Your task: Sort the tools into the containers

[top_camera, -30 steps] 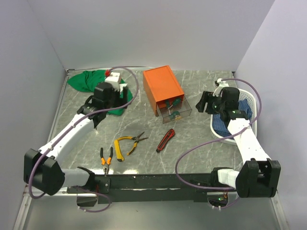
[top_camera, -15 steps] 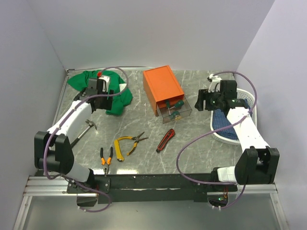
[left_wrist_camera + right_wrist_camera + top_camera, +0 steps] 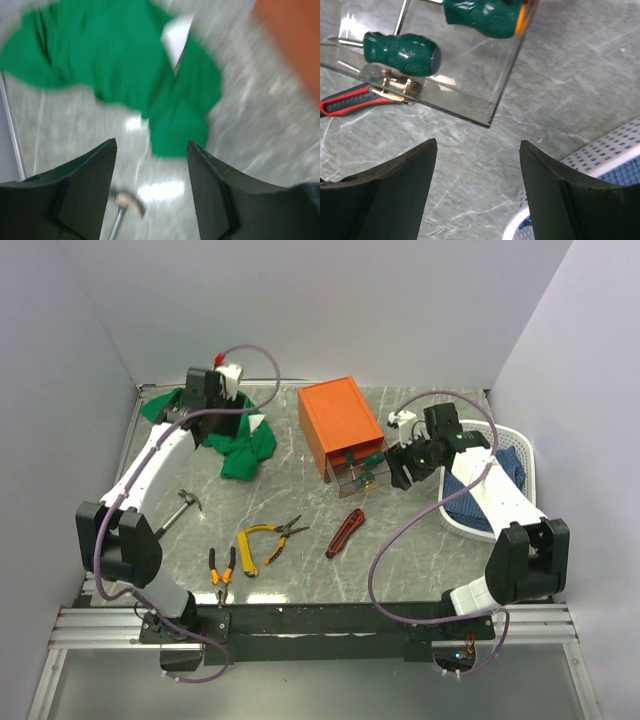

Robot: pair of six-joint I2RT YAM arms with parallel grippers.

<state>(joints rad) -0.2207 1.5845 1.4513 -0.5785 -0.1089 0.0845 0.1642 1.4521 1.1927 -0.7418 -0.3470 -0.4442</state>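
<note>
Swinging of both arms is the change. Left gripper (image 3: 151, 144) has shifted slightly, still sits upper left above the green cloth (image 3: 245, 445); fingers spread wide, nothing held. That move uncovers the hammer (image 3: 178, 510) at left of the top view, so it is free to pick. Right gripper (image 3: 477, 144) was just left of the white basket (image 3: 520, 455) at right and now hangs just right of the open clear drawer (image 3: 362, 472) at centre; fingers wide apart, empty. My read: no tool in hand, four tools not yet sorted, right arm lining up on the drawer or the knife below it.

Drawer sticks out of the orange box (image 3: 340, 420) toward frame bottom. Three green screwdrivers (image 3: 402, 54) lie inside; in the right wrist view, two have handles right, shafts running left.

Loose tools, top view:
- hammer: long axis diagonal, head upper right, handle lower left.
- yellow pliers (image 3: 262, 538): lower centre-left, nose pointing right.
- orange-black pliers (image 3: 221, 570): near vertical, nose toward frame bottom.
- red-black knife (image 3: 345, 532): just below the drawer, axis lower left to upper right.
</note>
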